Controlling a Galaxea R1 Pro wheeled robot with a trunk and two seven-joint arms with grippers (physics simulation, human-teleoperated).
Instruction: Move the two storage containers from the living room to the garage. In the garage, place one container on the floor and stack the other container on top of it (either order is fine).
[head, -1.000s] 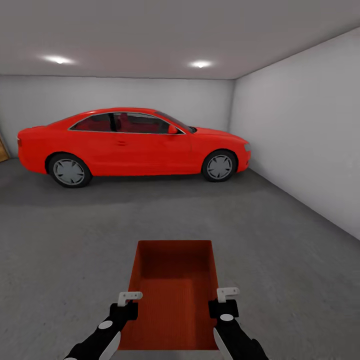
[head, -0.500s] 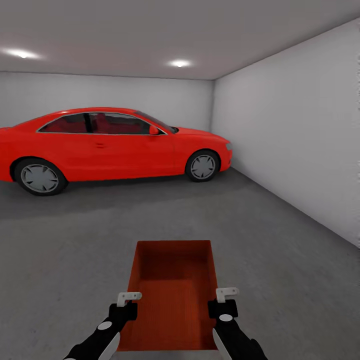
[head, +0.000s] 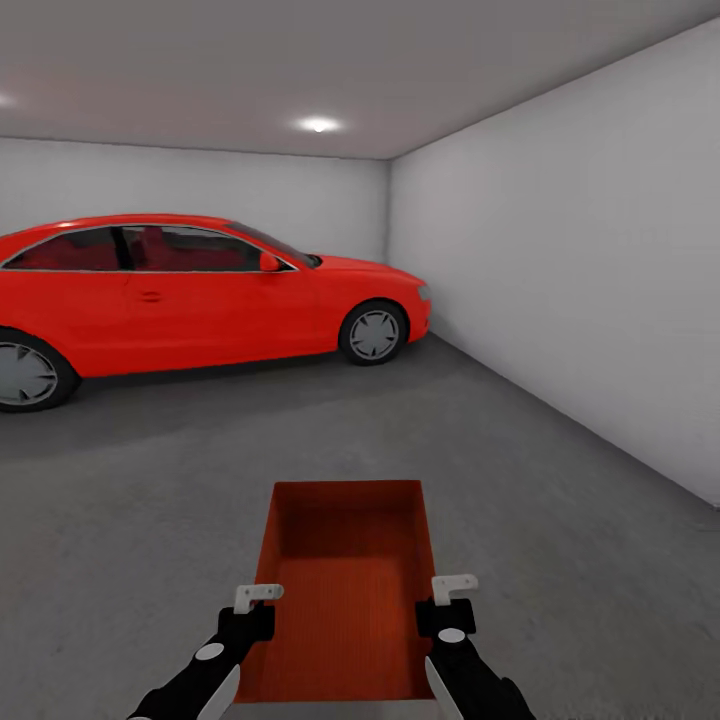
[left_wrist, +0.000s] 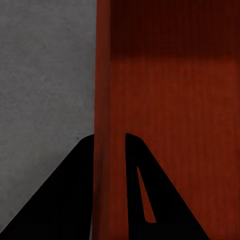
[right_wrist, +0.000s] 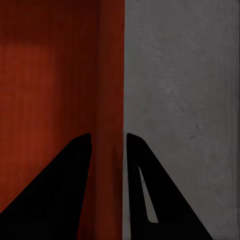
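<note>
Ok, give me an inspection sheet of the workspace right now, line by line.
Surface: grey concrete floor, mottled, beneath the carried load.
Job's things: one orange-red storage container, lidless, held level between both arms; whether a second sits nested under it cannot be told.
Clutter: nothing seen.
Hands: left hand pinches the container's left wall, one finger each side; right hand does likewise on the right wall.
Cables: nothing seen.
Surroundings: red car ahead to the left, plain white walls, a ceiling light.
</note>
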